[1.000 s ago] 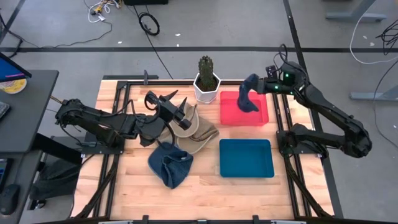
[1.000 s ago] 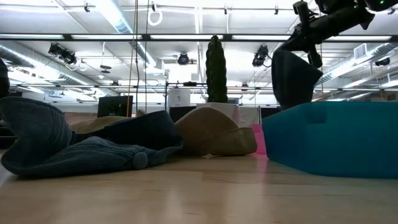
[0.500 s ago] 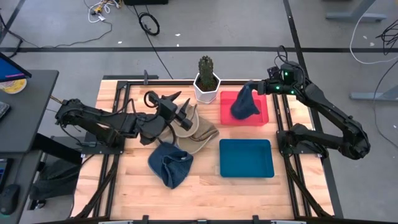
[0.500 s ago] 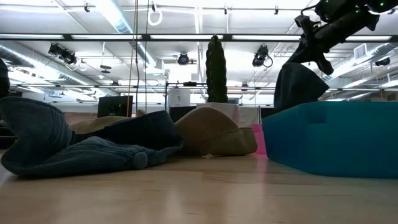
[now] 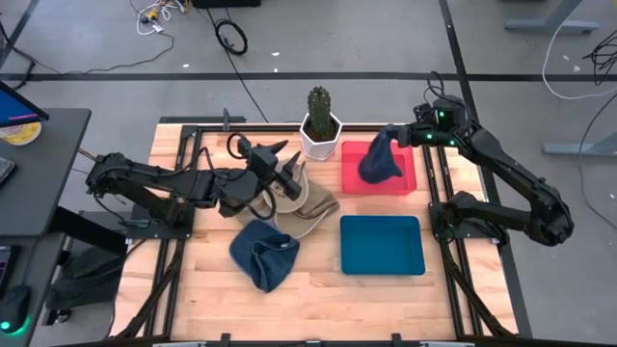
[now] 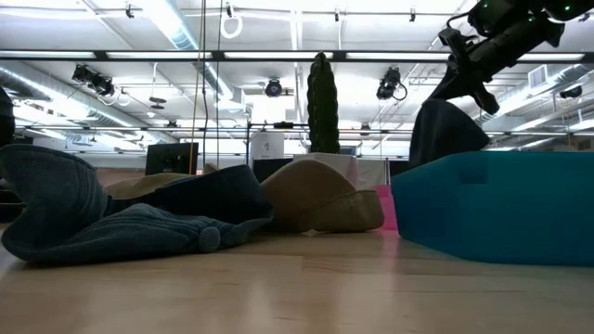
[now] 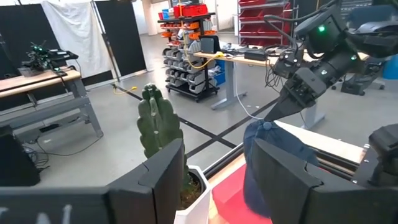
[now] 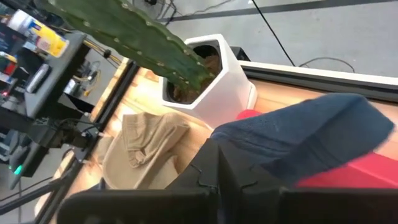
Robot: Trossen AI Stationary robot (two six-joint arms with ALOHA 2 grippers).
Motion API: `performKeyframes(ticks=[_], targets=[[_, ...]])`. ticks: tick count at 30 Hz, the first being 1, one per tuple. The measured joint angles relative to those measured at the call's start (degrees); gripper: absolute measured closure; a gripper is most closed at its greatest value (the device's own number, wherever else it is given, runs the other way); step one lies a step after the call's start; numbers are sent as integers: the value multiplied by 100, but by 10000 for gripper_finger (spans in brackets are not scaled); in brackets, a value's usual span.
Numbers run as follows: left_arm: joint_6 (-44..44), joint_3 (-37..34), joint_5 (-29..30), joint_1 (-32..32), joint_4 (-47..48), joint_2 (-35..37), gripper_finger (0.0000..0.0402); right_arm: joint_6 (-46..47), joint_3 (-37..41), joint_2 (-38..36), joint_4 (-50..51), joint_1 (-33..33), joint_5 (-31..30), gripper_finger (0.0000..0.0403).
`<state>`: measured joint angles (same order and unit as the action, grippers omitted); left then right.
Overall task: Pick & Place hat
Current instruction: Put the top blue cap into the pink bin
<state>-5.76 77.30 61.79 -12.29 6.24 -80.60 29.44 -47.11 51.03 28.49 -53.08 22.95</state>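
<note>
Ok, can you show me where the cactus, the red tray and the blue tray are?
cactus (image 5: 319, 102), high view, on its green top.
red tray (image 5: 353, 179), high view, on its bare front left corner.
blue tray (image 5: 381, 245), high view, on its bare floor.

You have grey concrete floor (image 5: 318, 43) around the wooden surface (image 5: 318, 289), black cables (image 5: 229, 37) lying on it, ceiling strip lights (image 6: 172, 17) overhead, and red-binned shelving (image 7: 186, 31) behind.
</note>
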Motion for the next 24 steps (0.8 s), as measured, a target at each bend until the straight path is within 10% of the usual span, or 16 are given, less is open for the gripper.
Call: performKeyframes(ticks=[24], targets=[[42, 0, -19, 63, 2, 0, 209, -138, 0, 389, 956, 352, -248, 403]])
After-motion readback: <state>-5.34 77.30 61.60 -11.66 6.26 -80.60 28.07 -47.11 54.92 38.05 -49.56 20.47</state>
